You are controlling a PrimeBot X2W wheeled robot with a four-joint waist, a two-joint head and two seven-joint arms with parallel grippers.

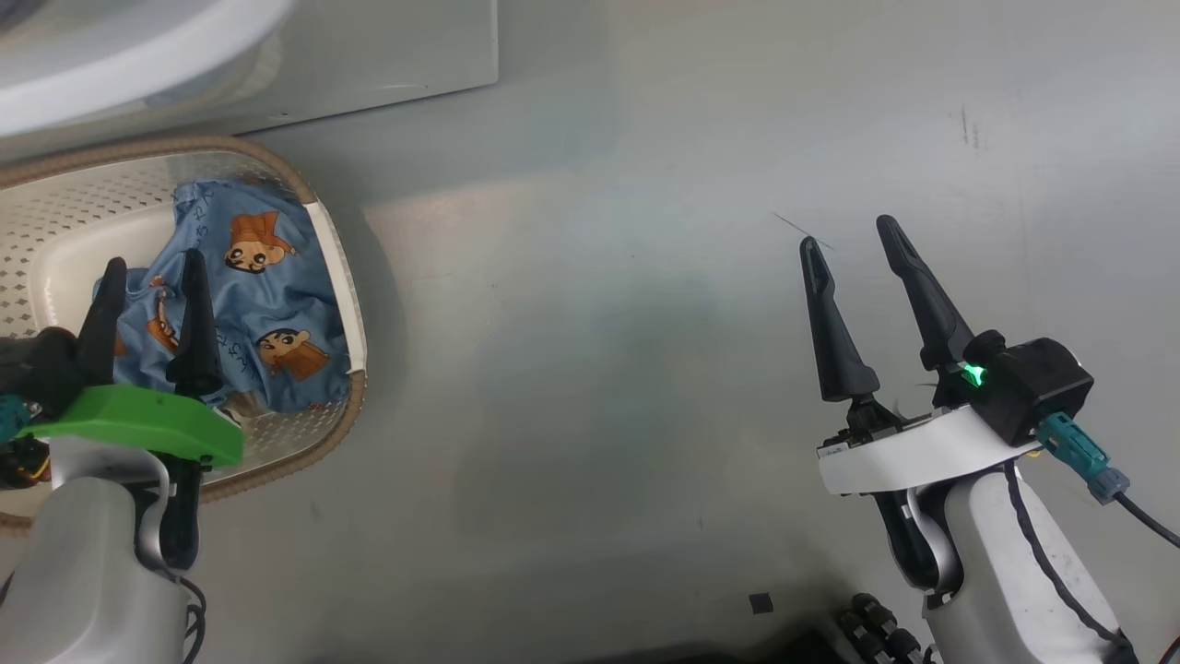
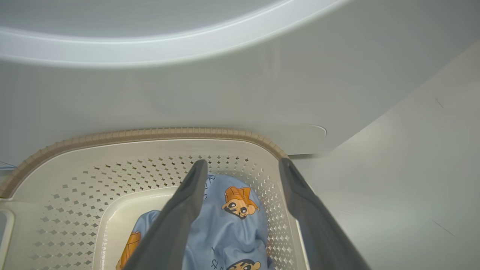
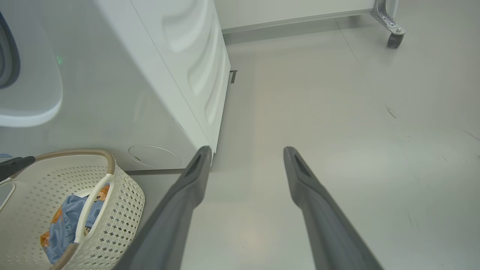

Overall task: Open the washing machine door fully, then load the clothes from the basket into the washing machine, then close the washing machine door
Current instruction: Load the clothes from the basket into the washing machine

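1. The basket [image 1: 334, 261] stands on the floor [image 1: 608, 323], its far rim just beside the washing machine [image 1: 387, 51].
2. To the basket's right I have wide open floor.
3. My left tool [image 1: 154, 272] points into the basket over the clothes [image 1: 267, 295], fingers spread and gripping nothing.
4. My right tool [image 1: 848, 235] hangs spread above the floor, well apart.

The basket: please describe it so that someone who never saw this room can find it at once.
Look for the big white washing machine standing on the grey floor. Close in front of it sits the basket. It is cream plastic with small holes in its sides and a brown woven-look rim, and it holds blue clothes printed with cartoon faces.
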